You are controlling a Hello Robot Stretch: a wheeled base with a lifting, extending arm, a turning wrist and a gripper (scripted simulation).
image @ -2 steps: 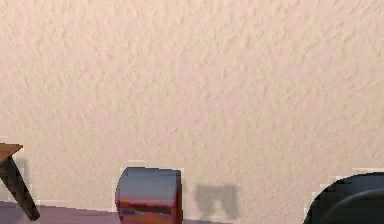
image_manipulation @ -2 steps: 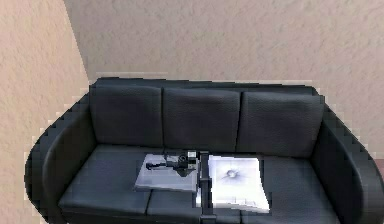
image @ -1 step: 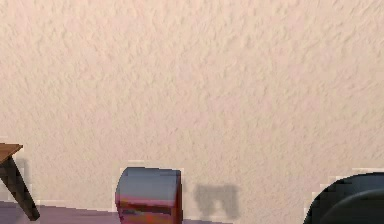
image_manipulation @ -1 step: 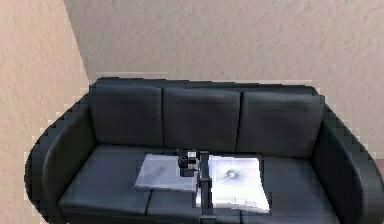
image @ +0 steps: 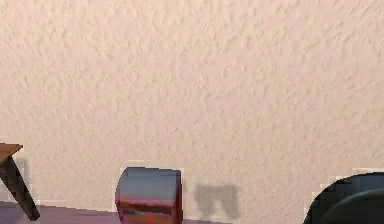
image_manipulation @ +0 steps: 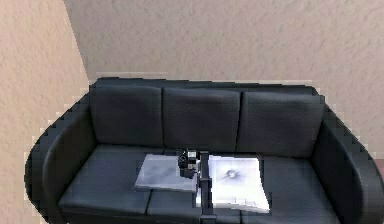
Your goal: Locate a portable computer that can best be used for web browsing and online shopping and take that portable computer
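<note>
The arm [image_manipulation: 205, 200] reaches straight out over the seat of the dark sofa [image_manipulation: 120, 115]. On the cushions, from the left, are a flat grey slab [image_manipulation: 158, 172], the end effector [image_manipulation: 185, 164] and a white pillow. I cannot tell whether the end effector holds anything.

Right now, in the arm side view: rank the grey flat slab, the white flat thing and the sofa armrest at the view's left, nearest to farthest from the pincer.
1. grey flat slab: on the seat, right beside the pincer, on its left.
2. white flat thing: on the seat, right of the arm.
3. sofa armrest: at the view's far left.
</note>
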